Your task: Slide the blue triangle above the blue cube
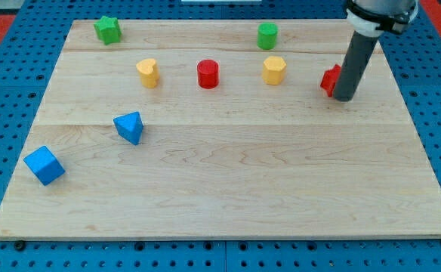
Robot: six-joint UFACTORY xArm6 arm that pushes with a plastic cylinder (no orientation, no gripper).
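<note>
Blue triangle (130, 127) light, slides easily, may spin; push low flank toward spot above blue cube (44, 165); my tip (344, 98) far right, no hand

1 cam; high front, angled down; whole board (228, 196) in frame

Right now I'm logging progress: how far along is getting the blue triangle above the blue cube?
Nothing looks done yet. The blue triangle sits up and to the view's right of the blue cube, not directly above it. In hand: my tip is far off at the view's right, beside a red block, touching neither blue piece. Left: cross the board and slide the triangle toward the view's left until it is above the cube.
</note>
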